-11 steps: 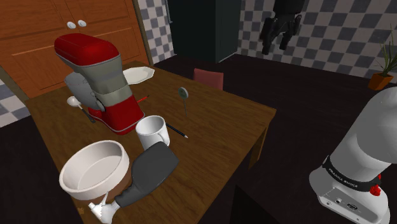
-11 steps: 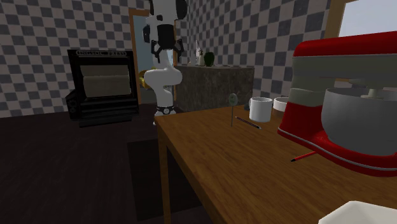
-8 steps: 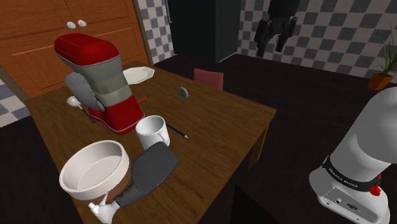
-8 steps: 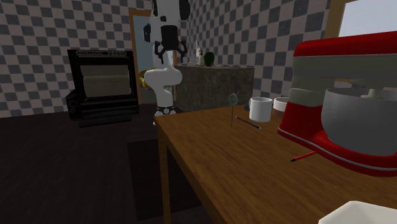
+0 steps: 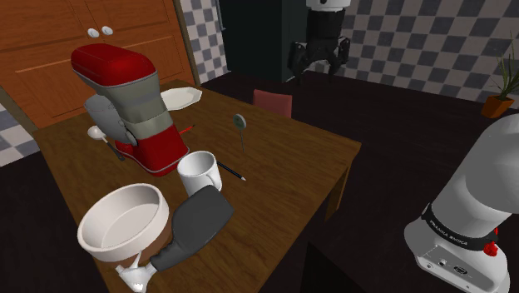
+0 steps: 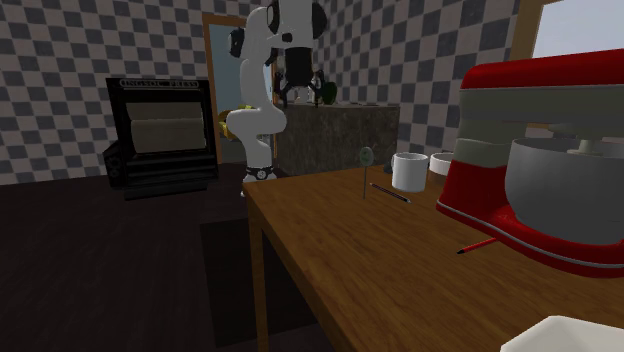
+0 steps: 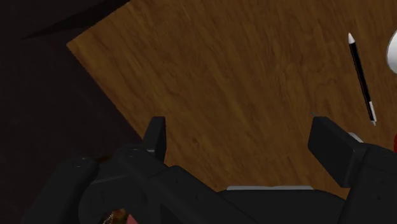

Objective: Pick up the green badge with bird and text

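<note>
The badge (image 5: 239,121) is a small round greenish disc near the table's far edge, beyond the white mug (image 5: 198,173). In the second exterior view the badge (image 6: 366,155) looks upright, left of the mug (image 6: 410,172). My gripper (image 5: 317,67) hangs open high in the air, past the table's far corner and well apart from the badge. The second exterior view has the gripper (image 6: 297,92) above the far end of the table. In the wrist view the open gripper (image 7: 245,140) looks down on the wooden tabletop (image 7: 242,70) near its corner.
A red stand mixer (image 5: 129,108), a white plate (image 5: 181,97), a white bowl (image 5: 125,218) and a dark grey utensil (image 5: 195,220) crowd the table's left part. A black pencil (image 5: 231,172) lies beside the mug. A pink chair back (image 5: 273,102) stands behind the table.
My gripper has swung to the shoulder view's left and come lower, toward the table's far corner. Nothing on the table has moved.
</note>
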Tool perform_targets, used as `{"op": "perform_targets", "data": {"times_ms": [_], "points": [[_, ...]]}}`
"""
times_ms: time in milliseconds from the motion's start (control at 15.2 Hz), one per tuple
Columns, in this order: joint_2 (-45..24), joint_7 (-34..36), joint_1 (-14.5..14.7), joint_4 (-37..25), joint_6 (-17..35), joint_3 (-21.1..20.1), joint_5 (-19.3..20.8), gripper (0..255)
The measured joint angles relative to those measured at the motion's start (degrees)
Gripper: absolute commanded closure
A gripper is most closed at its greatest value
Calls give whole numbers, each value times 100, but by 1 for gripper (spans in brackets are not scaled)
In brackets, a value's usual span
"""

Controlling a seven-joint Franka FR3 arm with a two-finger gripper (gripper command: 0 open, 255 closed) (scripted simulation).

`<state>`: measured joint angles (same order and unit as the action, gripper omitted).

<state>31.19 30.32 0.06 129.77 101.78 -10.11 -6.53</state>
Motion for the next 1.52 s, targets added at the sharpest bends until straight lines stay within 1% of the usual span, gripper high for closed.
{"op": "perform_targets", "data": {"times_ms": [66,264,528,726,858,1056,1122,1254,1518], "points": [[-107,252,-15,-25,74,-117,-28,0],[-760,1084,-77,-456,286,-526,-38,0],[-1588,2122,-172,-1035,479,-930,106,0],[-2362,2970,-193,-1677,543,-1211,349,0],[-2848,3461,-196,-2050,585,-1305,540,0],[-3581,4236,-100,-2762,492,-1408,850,0],[-3783,4421,-63,-2967,458,-1416,934,0],[-3977,4589,-18,-3066,525,-1421,1018,0],[-4071,4661,-2,-2867,806,-1416,1064,0]]}}
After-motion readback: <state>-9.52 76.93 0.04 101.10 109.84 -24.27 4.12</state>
